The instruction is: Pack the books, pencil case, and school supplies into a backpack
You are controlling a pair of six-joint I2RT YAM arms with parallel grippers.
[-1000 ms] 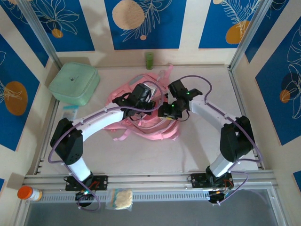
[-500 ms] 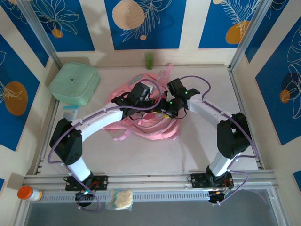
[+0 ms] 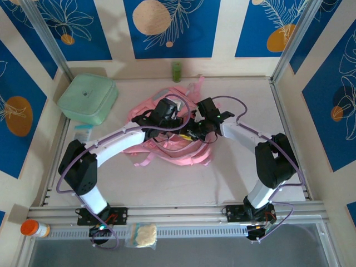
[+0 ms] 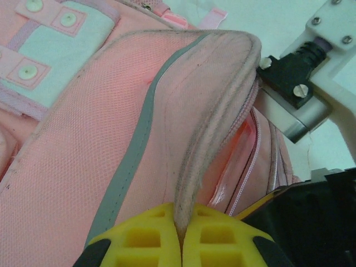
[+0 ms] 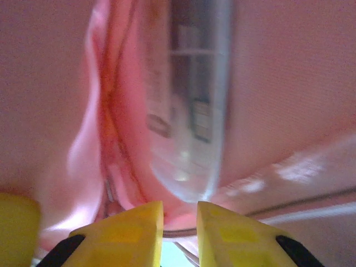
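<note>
At table [image 3: 239,178] centre, pink backpack [image 3: 178,151]. From left, arching inward, left pincer [image 4: 181,233] pinched tight on its flap edge. From right, elbow bent, right pincer [image 5: 179,222] inside opening, nearly closed behind clear-grey piece [image 5: 189,122]; grip unclear.

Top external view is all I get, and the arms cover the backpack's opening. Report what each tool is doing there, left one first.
Observer: The left tool is shut on the padded rim of the backpack's flap, with the fabric pinched flat between its jaws.
Operator: Now the right one.
Observer: The right tool points into the pink opening. A clear-grey piece lies just ahead of it among the fabric folds.
Operator: Say whether it grips that piece.
Observer: Its jaws stand a narrow gap apart. I cannot tell whether they grip it.
</note>
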